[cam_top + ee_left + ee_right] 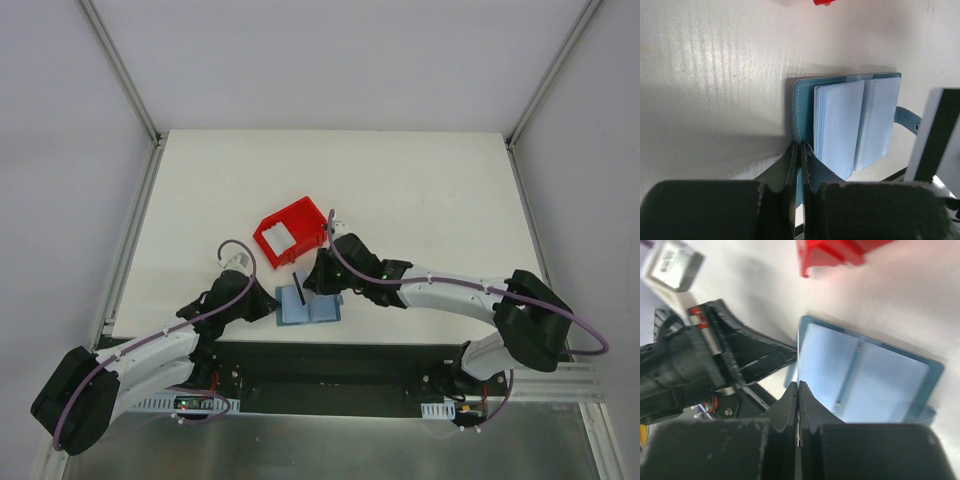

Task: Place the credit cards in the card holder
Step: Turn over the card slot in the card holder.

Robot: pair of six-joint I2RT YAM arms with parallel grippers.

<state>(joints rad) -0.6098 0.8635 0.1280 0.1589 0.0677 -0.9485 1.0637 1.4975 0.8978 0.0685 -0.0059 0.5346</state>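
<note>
The card holder (312, 308) lies open near the table's front edge, teal outside with light blue pockets (850, 117) inside. My left gripper (800, 146) is shut on its teal left edge (802, 100) and pins it down. My right gripper (798, 386) is shut on a thin credit card (798, 357), seen edge-on and standing upright over the holder's left half (825, 365). From above, that card (300, 290) is a dark sliver between the two grippers. In the left wrist view the same card (935, 135) is white with a black stripe.
A red plastic bin (292, 230) stands just behind the card holder, with something white (278, 238) inside it. The table's front edge and the black base rail (330, 365) run right below the holder. My left gripper's black body (740, 355) sits close beside the held card.
</note>
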